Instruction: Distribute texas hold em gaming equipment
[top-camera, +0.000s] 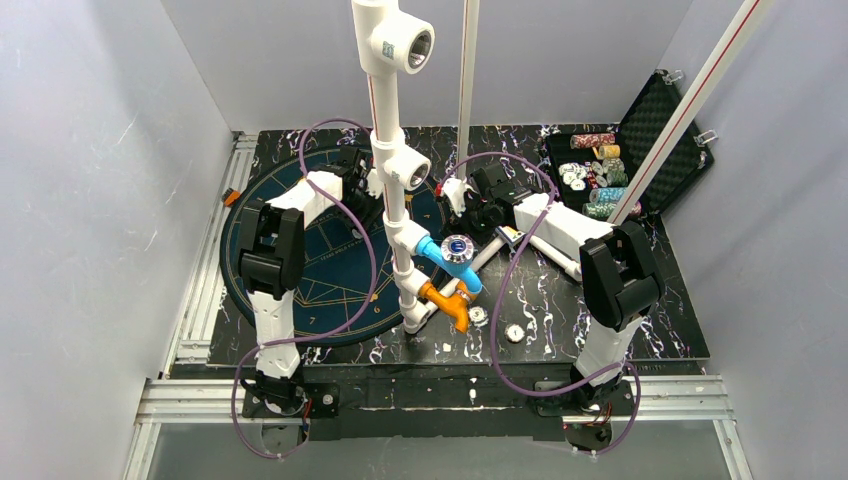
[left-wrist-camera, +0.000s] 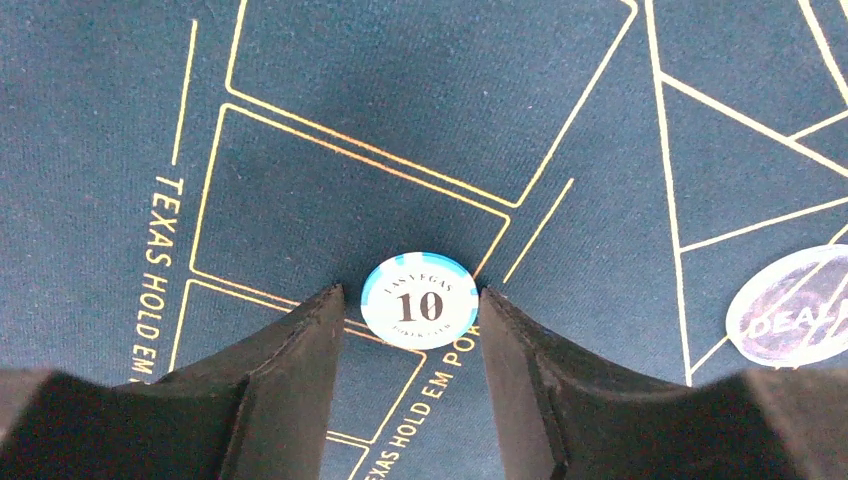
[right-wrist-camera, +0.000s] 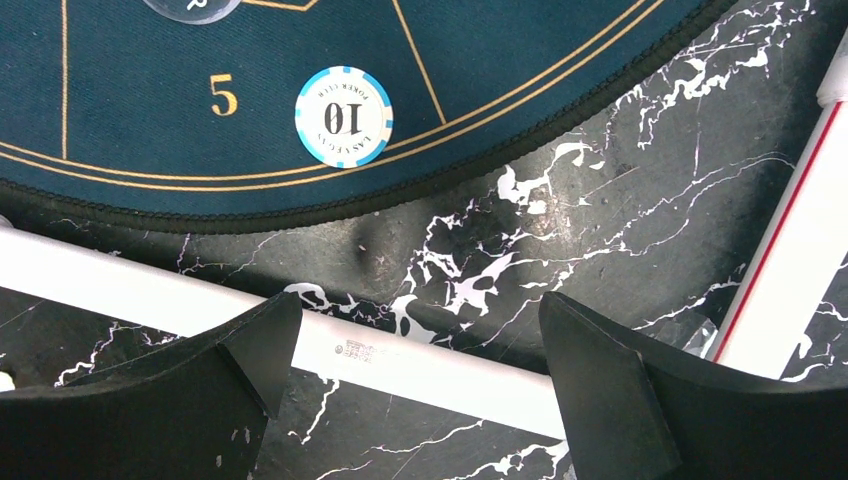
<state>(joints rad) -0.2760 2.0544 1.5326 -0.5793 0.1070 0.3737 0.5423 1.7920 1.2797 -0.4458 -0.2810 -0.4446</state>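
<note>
A white poker chip with light-blue edge marks and "10" lies flat on the dark blue Texas Hold'em mat. My left gripper is open, its fingertips either side of the chip, with a small gap on the left. A clear dealer button lies to the right. My right gripper is open and empty over a white pipe on the marble table, just off the mat's edge. Another "10" chip lies on the mat beside the number 5. No playing cards show.
A white PVC pipe frame with blue and orange fittings stands mid-table between the arms. An open black case with several chip stacks sits at the back right. Two loose chips lie on the marble near the front.
</note>
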